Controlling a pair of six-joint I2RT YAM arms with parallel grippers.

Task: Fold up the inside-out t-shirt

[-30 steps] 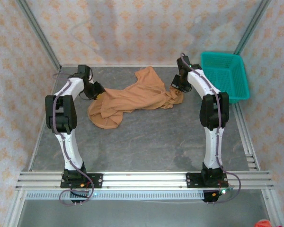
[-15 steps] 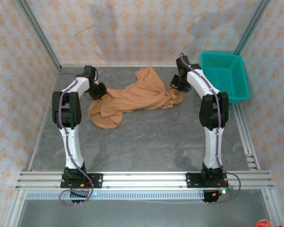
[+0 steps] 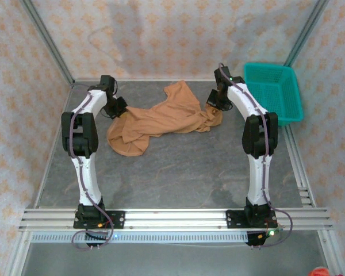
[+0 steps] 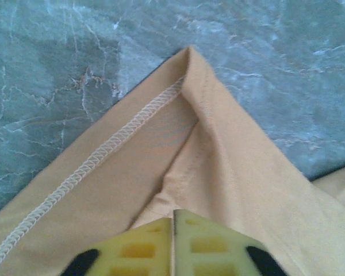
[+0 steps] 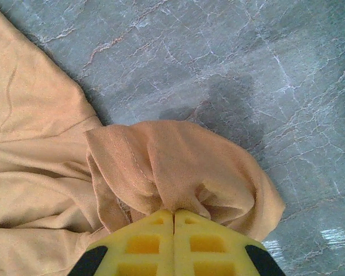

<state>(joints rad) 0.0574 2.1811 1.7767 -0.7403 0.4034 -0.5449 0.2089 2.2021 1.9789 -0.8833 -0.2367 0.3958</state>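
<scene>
Grey marbled desk within patterned walls, viewed from above. The inside-out t-shirt lies rumpled and unfolded, left of the teal basket. At the end farthest from the basket, a stitched hem corner lies free near the left pincer. Near the basket, a bunched end is clamped by the right pincer. Spreading appears to be in hand. Next, the cloth likely needs to be drawn taut and laid flat.

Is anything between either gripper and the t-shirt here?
Nothing visible. The left gripper is nearly shut beside a seamed corner of the t-shirt, the right gripper shut on a bunched edge. The basket sits apart, at the right.
</scene>
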